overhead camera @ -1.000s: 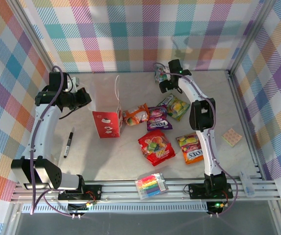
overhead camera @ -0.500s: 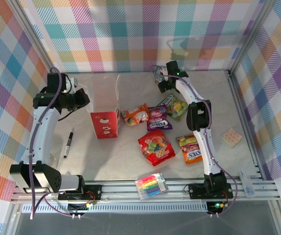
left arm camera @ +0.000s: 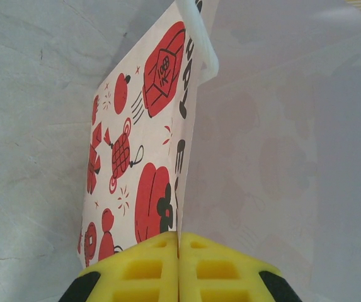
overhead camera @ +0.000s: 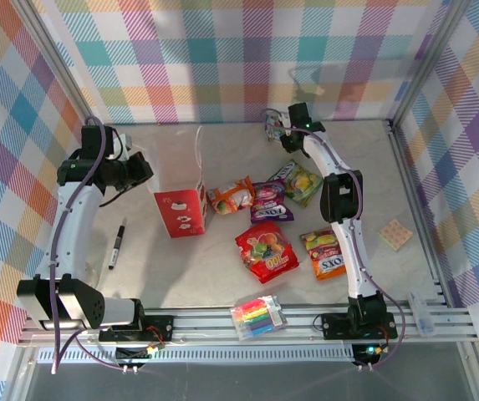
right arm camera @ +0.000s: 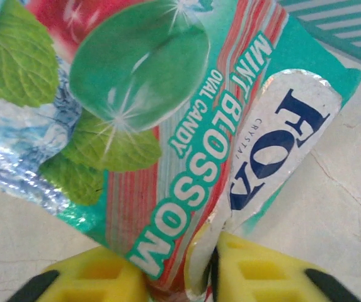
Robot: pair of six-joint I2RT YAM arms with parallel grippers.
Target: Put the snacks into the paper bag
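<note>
From above I read the paper bag (overhead camera: 182,213) as red with small white prints; my left wrist view shows its side white with red prints and black letters. The teal pouch (right arm camera: 186,126) carries green mint leaves, red stripes, white lettering and a silver patch with blue letters. Mid-table lie an orange pouch (overhead camera: 232,195), purple pouch (overhead camera: 267,202), yellow-green pouch (overhead camera: 299,182), red pouch (overhead camera: 266,251) and orange-red pouch (overhead camera: 324,253). Rainbow markers (overhead camera: 257,316) sit at the near edge, a black pen (overhead camera: 115,244) toward the left edge. The table (overhead camera: 189,276) is pale grey, the walls (overhead camera: 222,58) pastel plaid.
</note>
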